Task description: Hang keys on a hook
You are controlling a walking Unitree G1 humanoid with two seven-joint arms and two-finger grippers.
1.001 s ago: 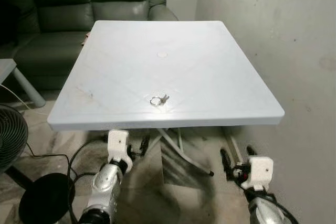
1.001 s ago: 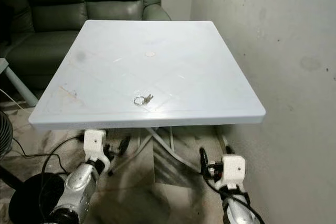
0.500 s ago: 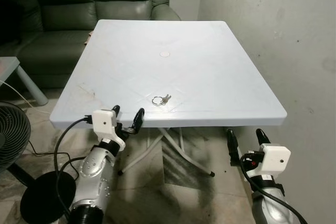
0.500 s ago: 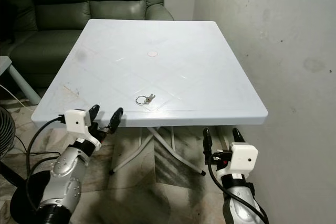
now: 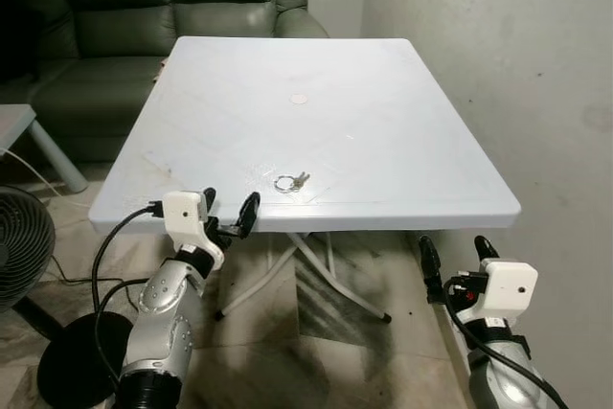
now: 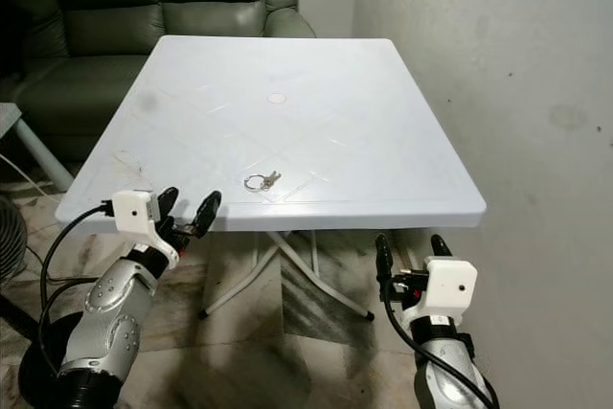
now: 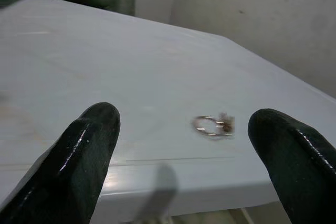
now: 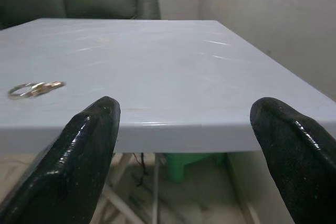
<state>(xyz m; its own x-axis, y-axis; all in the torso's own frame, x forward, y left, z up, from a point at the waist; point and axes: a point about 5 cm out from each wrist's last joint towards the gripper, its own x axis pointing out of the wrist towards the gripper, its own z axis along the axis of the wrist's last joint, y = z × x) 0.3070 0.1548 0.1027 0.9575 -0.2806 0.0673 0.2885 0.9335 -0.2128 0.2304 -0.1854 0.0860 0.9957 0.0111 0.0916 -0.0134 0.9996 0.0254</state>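
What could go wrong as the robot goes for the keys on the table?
The keys lie flat near the table's front edge, so the open left claw, closest to them, may nudge them off rather than pinch them. The ring is thin and may slip the fingers.

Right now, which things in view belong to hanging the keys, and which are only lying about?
For the job:
- keys on the white table
- left gripper, open, at the table's near edge
- right gripper, open, below the edge

Lying about:
- green sofa
- fan

I see no hook.
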